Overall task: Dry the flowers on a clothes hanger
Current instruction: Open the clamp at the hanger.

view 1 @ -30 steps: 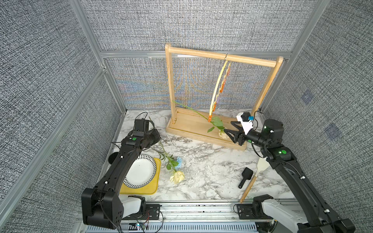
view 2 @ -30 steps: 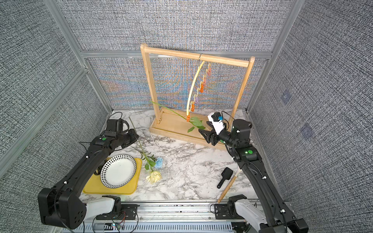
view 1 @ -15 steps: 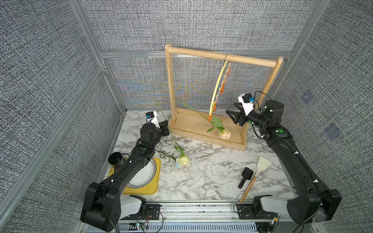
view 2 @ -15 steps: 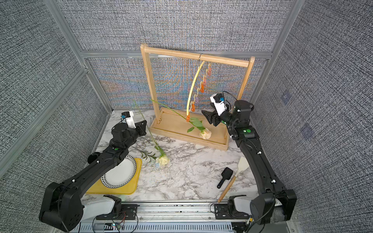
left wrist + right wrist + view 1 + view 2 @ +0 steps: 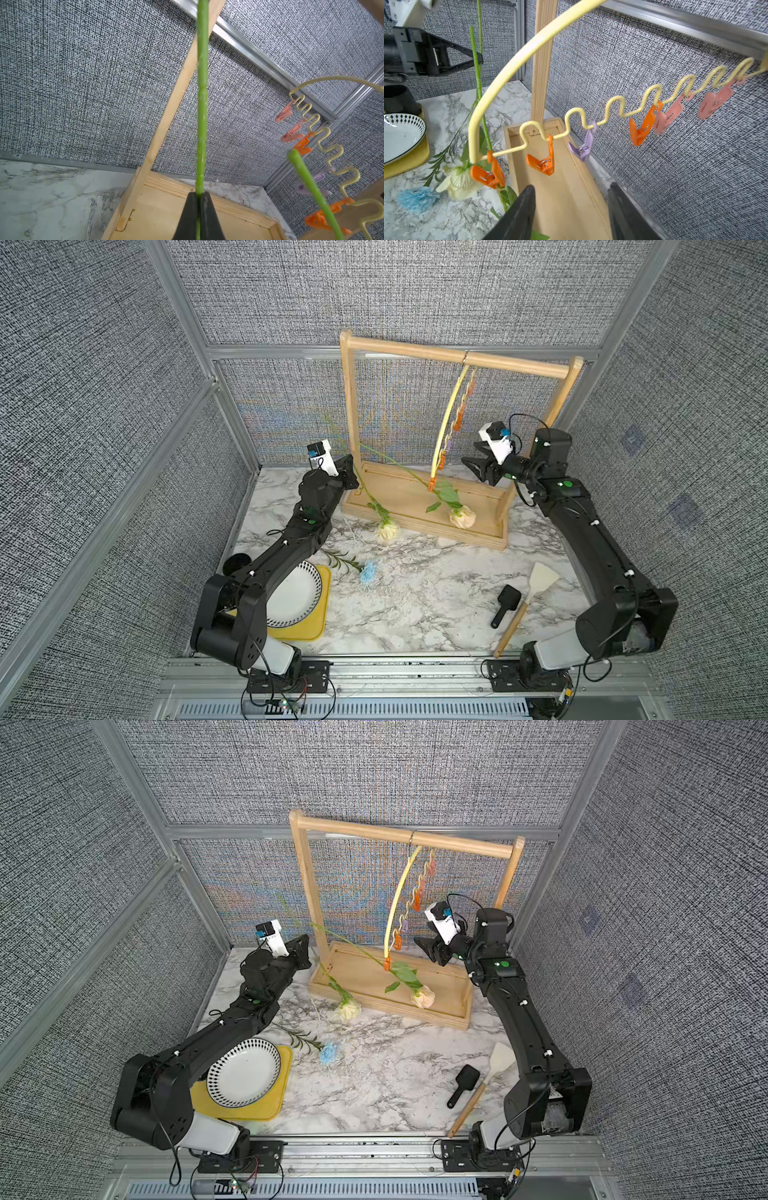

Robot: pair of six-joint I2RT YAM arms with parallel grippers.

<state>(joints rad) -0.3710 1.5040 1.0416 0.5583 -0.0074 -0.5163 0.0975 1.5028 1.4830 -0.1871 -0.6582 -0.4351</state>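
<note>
The pale-yellow clothes hanger [image 5: 446, 423] [image 5: 397, 903] hangs by its hook from the wooden rack's top bar, its clips along the wavy bar [image 5: 612, 104]. An orange clip [image 5: 488, 174] at its low end holds the peach rose's stem; that bloom [image 5: 462, 516] hangs over the rack base. My left gripper [image 5: 352, 479] [image 5: 200, 195] is shut on the pale yellow rose's stem [image 5: 202, 104], by the rack's left post, bloom [image 5: 387, 531] hanging head down. The light-blue bloom [image 5: 368, 571] lies on the table. My right gripper [image 5: 468, 452] [image 5: 571, 186] is open and empty, just right of the lower clips.
The wooden rack [image 5: 457, 358] stands at the back on its tray-like base [image 5: 415, 514]. A patterned plate [image 5: 295, 597] sits on a yellow tray [image 5: 322, 614] at front left. A black brush [image 5: 505, 605] and wooden spatula [image 5: 536, 589] lie at front right.
My left gripper has lifted the yellow rose off the table and carried it to the rack's left post; the blue flower stayed. My right gripper moved back, mostly level, to beside the hanger.
</note>
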